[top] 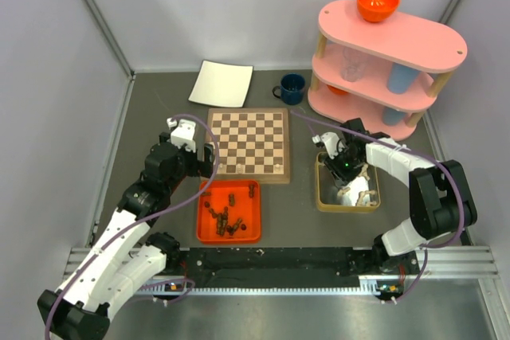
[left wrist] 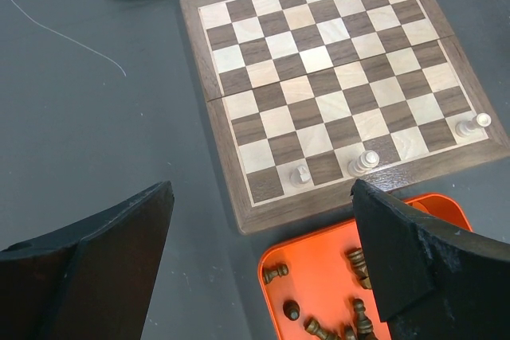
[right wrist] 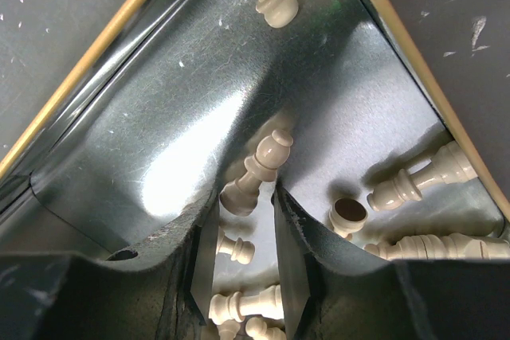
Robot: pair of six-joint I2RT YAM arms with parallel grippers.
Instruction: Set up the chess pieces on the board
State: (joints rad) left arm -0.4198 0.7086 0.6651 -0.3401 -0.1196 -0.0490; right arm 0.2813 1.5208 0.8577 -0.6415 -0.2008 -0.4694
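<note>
The board (top: 249, 145) lies mid-table, with three pale chess pieces (left wrist: 366, 162) standing on its near row. Dark pieces (top: 225, 216) lie loose in an orange tray (top: 201, 211) in front of it. My left gripper (top: 185, 129) hangs open and empty over the board's near left corner and the orange tray (left wrist: 319, 248). My right gripper (right wrist: 245, 190) is down inside a metal tray (right wrist: 159, 101) of pale pieces. Its narrow jaws flank a tilted pale piece (right wrist: 259, 169): the base touches the left finger, and a firm grip does not show.
A white sheet (top: 223, 83) and a blue cup (top: 292, 88) sit behind the board. A pink three-tier shelf (top: 382, 53) with an orange bowl (top: 377, 2) on top stands at the back right. The tan-rimmed metal tray (top: 321, 189) is right of the board.
</note>
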